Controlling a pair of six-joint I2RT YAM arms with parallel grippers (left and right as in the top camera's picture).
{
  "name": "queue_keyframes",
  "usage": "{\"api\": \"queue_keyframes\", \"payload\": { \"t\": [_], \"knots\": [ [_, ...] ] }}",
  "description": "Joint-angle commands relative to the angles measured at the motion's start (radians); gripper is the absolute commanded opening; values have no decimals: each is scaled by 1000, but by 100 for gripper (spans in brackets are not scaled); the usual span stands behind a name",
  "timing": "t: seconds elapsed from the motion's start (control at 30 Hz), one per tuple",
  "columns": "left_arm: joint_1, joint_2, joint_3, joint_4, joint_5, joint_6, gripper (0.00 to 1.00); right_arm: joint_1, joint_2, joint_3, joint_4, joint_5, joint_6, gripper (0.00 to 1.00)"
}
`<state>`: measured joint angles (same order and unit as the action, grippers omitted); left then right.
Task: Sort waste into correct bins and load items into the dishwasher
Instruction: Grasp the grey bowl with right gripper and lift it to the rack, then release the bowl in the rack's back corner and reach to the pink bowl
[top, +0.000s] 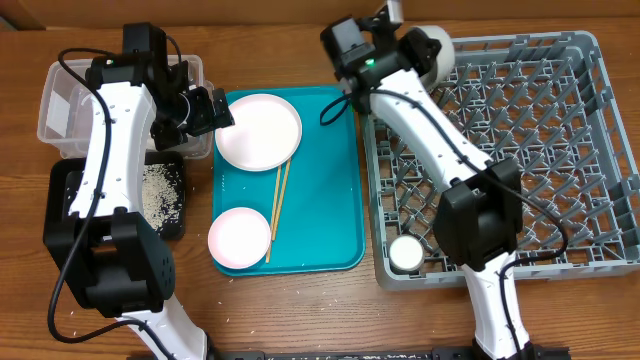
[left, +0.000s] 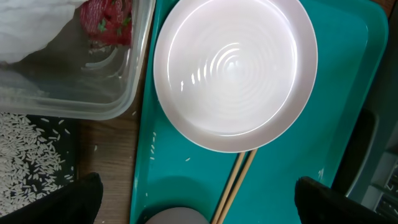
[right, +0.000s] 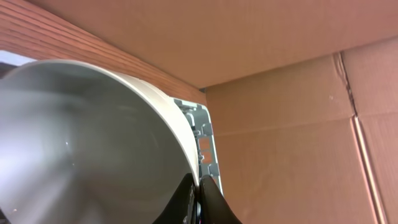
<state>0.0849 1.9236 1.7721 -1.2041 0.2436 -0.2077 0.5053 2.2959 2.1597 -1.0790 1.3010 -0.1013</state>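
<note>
My left gripper (top: 212, 108) (left: 205, 202) is open and empty, hovering over the left edge of the teal tray beside a white round plate (top: 258, 130) (left: 235, 68). Two chopsticks (top: 277, 208) (left: 235, 180) and a smaller white plate (top: 240, 238) lie on that tray. My right gripper (top: 410, 52) (right: 200, 186) is shut on the rim of a white bowl (top: 432, 45) (right: 81, 143) at the back left corner of the grey dish rack (top: 520, 130). A small white cup (top: 406, 253) stands in the rack's front left corner.
The clear tub (top: 60, 105) (left: 124, 106) at back left holds the white napkin (left: 31, 25) and red wrapper (left: 107, 22). The black tray (top: 165, 225) in front of it holds rice grains (top: 160, 190) (left: 31, 162). The teal tray (top: 330, 200) lies between bins and rack.
</note>
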Motion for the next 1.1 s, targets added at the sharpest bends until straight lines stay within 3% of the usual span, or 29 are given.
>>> {"api": "queue_keyframes", "payload": {
  "t": [0.0, 0.77, 1.03, 1.07],
  "knots": [
    [0, 2, 19, 1, 9, 2, 100, 5, 16, 5, 1, 44, -3, 4],
    [0, 2, 19, 2, 8, 2, 100, 6, 22, -60, 0, -54, 49, 4],
    [-1, 2, 19, 1, 9, 2, 100, 74, 22, -92, 4, -15, 50, 4],
    [-1, 2, 19, 1, 8, 2, 100, 86, 22, -92, 5, -8, 50, 8]
  ]
}}
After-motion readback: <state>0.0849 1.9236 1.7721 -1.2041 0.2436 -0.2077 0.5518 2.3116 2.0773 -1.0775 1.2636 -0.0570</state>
